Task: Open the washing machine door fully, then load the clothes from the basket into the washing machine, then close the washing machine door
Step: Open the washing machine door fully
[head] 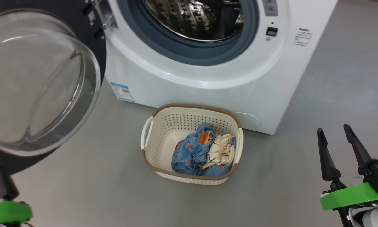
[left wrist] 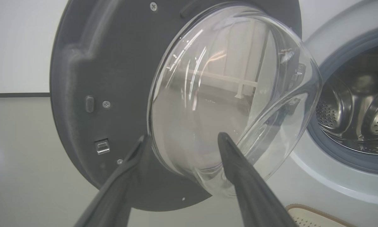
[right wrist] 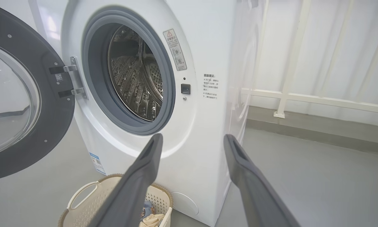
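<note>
- Washing machine (head: 208, 91): white front-loader, stood on the grey floor (head: 334, 78), steel drum (head: 195, 19) exposed.
- Door (head: 41, 85): swung wide open at the machine's left, its glass bowl (left wrist: 214, 94) turned outward.
- Basket (head: 192, 106): set on the floor just before the machine.
- Clothes (head: 201, 151): one blue printed and one cream garment, bunched in the basket's right half.
- Left gripper (left wrist: 182, 135): fingers spread, nothing clasped, placed at the bowl's lower edge; possibly touching it.
- Right gripper (head: 332, 127): fingers parted, empty, held well right of the basket.
</note>
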You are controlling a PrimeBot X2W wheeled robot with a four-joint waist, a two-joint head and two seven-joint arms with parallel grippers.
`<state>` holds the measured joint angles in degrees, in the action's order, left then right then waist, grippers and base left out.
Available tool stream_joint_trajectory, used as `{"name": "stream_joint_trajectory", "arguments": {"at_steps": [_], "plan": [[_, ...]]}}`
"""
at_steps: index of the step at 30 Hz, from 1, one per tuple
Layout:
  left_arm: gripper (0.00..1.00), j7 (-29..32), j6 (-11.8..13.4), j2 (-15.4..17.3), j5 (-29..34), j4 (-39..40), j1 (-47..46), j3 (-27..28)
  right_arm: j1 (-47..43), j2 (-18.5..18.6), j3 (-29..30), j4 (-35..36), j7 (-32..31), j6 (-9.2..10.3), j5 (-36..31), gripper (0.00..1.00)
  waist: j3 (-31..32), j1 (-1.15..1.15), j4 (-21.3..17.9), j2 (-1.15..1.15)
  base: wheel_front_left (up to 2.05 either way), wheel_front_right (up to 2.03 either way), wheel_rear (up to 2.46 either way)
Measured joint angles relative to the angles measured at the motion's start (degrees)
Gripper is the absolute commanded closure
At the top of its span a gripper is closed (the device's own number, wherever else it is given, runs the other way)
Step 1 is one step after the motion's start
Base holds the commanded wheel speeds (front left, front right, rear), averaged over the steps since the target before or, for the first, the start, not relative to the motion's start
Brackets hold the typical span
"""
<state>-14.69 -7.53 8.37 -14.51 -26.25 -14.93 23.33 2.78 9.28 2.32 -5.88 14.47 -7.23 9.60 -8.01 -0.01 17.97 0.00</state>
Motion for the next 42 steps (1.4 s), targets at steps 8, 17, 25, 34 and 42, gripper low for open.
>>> {"name": "stream_joint_trajectory", "arguments": {"at_steps": [8,17,25,34,42], "plan": [[0.00,0.00,0.00,-0.57,-2.16,5.58,4.76,-7.56,-1.93,-0.81,0.42,0.11,0.00,0.00,0.02,0.00,1.21,0.00,-3.40,0.00,0.00,0.00,0.00],[0.00,0.00,0.00,-0.88,-2.61,9.20,7.06,-12.62,-2.14,-1.77,1.52,0.45,0.00,0.00,0.02,0.00,1.43,0.01,-7.89,0.00,0.00,0.00,0.00],[0.00,0.00,0.00,-0.02,-3.19,11.44,7.19,-17.04,-2.14,-1.97,1.53,0.66,0.00,0.00,0.02,0.00,1.01,0.01,-13.35,0.00,0.00,0.00,0.00],[0.00,0.00,0.00,1.30,-4.38,12.79,8.29,-20.15,-2.13,-2.01,1.40,0.93,0.00,0.00,0.02,0.00,0.49,0.01,-18.04,0.00,0.00,0.00,0.00],[0.00,0.00,0.00,1.29,-5.13,12.74,8.50,-21.17,-2.14,-2.27,1.44,0.98,0.00,0.00,0.02,0.00,0.51,0.01,-21.23,0.00,0.00,0.00,0.00]]}}
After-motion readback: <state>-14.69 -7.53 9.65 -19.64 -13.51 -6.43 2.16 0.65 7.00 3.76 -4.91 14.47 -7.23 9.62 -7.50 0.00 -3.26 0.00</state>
